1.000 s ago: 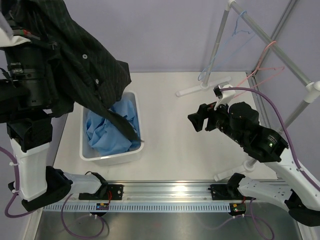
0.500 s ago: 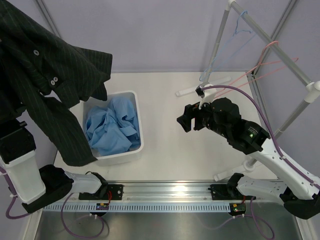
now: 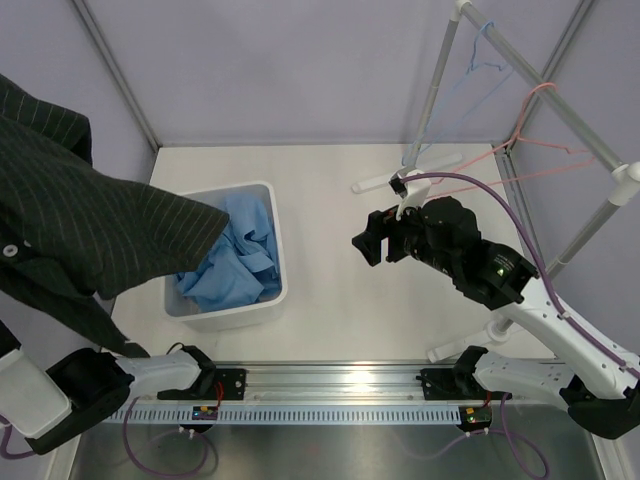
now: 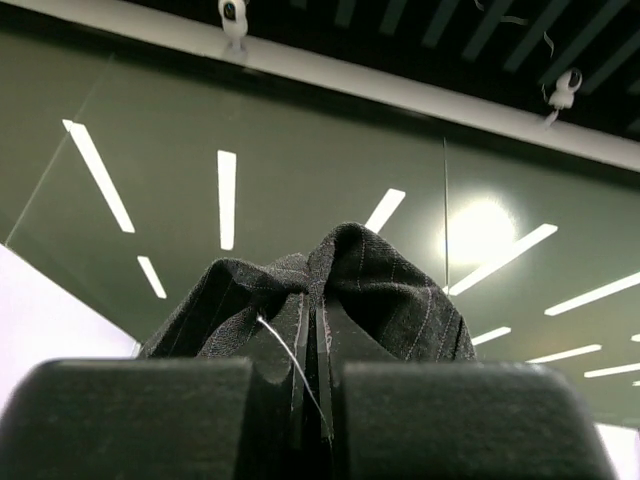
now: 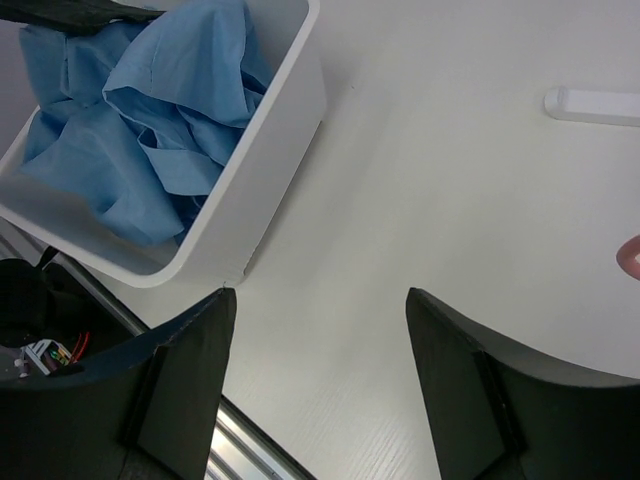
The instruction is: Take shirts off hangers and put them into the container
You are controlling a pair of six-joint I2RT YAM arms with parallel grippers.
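Top external high at the near edge, facing down over the surface, left wrist close behind its fingers, tilted up at ceiling lights, right wrist near, angled down, container at upper left shared with the overhead view

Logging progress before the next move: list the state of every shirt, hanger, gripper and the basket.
black shirt: off its hanger, held aloft.
light blue shirt: crumpled inside basket.
basket: upright, holding one shirt.
blue hanger: bare, on the rack.
pink hanger: bare, on the rack.
left gripper: shut on black shirt.
right gripper: open, empty.
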